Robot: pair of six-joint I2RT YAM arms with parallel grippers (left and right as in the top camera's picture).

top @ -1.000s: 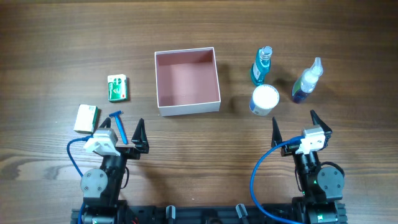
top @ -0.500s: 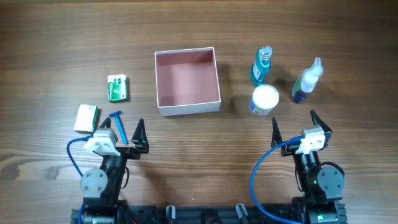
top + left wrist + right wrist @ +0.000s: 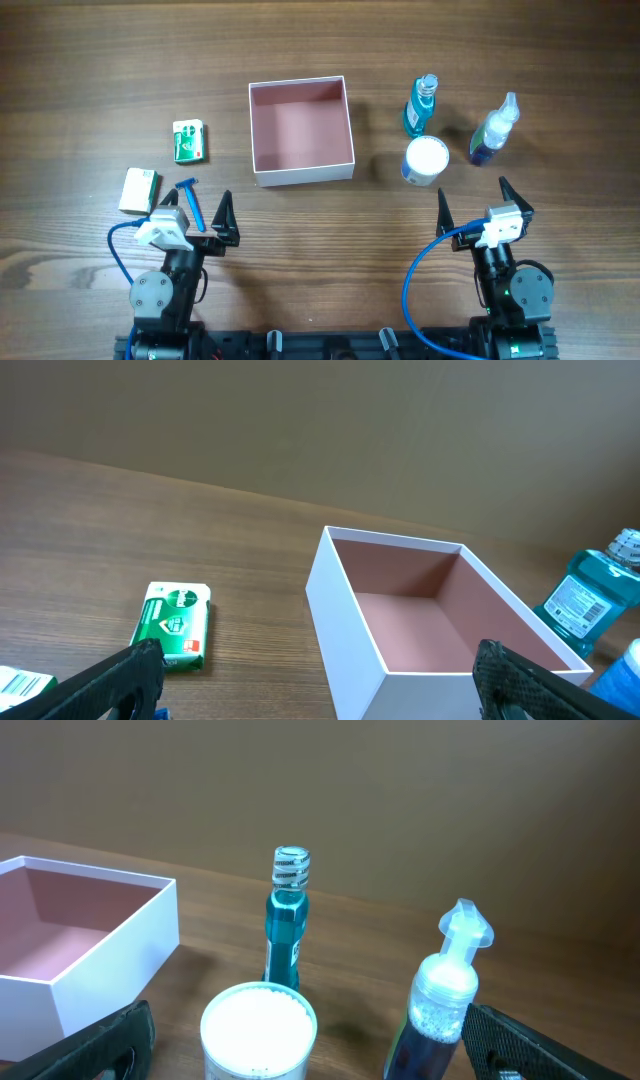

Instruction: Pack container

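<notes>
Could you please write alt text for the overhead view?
An empty white, pink-lined container sits on the table. Left of it lie a green box, a mostly white box and a blue razor; right of it stand a mouthwash bottle, a white-lidded jar and a spray bottle. The left gripper and right gripper are open.

You are looking at the container (image 3: 300, 125), a square, shallow, open-topped box that is showing white outer walls and a dusty-pink inside, and it is sitting empty. It is resting flat and upright on the wooden table (image 3: 100, 60), just left of centre in the overhead view and toward the far side, its edges running almost square to the frame. It is standing free, with bare wood showing all round it.
</notes>
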